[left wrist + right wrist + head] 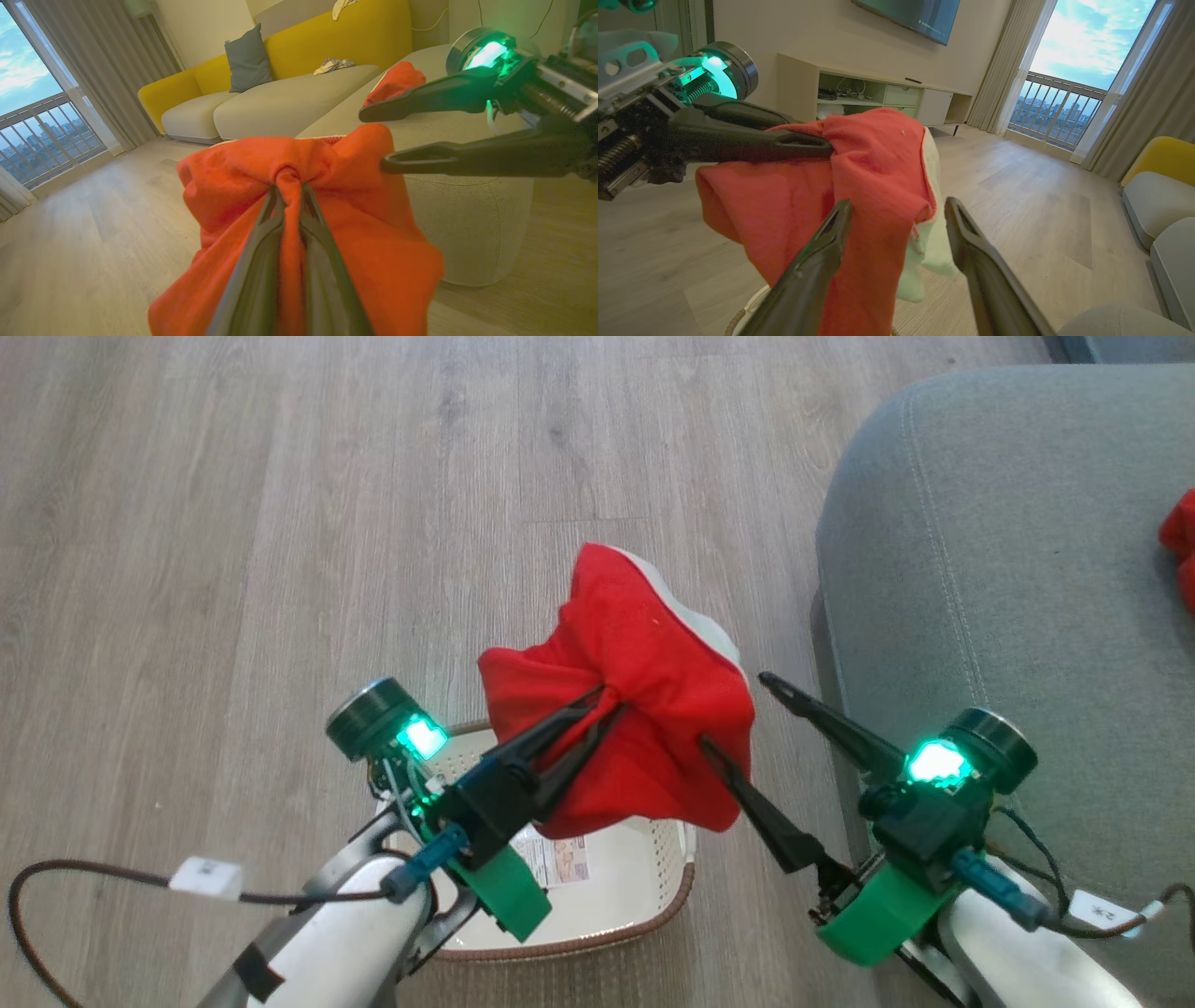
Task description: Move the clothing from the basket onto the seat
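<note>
My left gripper [609, 702] clenches the soft red white-panelled garment [644, 644] above the cream perforated plastic basket [635, 887]; my right gripper [734, 711], jaws spread, hovers at its right edge.

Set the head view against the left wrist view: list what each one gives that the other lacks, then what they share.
Head view: the basket on the floor below the held red garment, a paper label on its bottom.
Left wrist view: a yellow sofa with a grey pillow, and a balcony railing.
Shared: the left gripper shut on that red garment, the right gripper open near it, the seat with a second red garment on it.
</note>
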### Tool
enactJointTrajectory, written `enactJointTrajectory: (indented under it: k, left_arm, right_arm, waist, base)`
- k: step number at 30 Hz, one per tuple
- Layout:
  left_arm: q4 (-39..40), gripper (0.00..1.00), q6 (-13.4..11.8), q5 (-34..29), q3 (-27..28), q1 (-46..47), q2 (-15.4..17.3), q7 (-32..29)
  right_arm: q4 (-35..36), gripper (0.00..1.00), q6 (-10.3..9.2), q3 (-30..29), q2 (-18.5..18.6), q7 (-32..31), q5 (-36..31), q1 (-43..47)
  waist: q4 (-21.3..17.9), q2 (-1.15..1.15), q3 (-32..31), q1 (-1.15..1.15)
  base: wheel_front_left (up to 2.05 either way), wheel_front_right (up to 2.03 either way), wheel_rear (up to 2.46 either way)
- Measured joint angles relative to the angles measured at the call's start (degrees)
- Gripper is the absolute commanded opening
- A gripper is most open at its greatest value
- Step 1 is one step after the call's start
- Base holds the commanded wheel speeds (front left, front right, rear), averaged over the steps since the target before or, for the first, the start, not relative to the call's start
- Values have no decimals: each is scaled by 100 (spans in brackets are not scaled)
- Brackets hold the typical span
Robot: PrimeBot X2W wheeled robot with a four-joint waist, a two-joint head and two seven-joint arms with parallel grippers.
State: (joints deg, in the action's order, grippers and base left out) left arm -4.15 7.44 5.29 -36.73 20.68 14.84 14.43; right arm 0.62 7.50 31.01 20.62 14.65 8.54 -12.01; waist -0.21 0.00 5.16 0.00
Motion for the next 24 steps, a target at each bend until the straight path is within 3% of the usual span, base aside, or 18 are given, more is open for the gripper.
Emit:
enactJointTrajectory:
  k: [10, 24]
  left_arm:
    - [86, 0, 0, -32, -632, 198, 159, 0]
    - [5, 0, 0, 279, -1147, 402, 160, 0]
  right_arm:
    - [-545, 100, 0, 820, 339, 0, 11, -446]
    - [-1059, 100, 0, 1454, 166, 0, 27, -985]
  waist:
    - [-22, 0, -33, 0]
    - [69, 0, 18, 0]
  base:
    - [0, 0, 0]
    - [0, 0, 0]
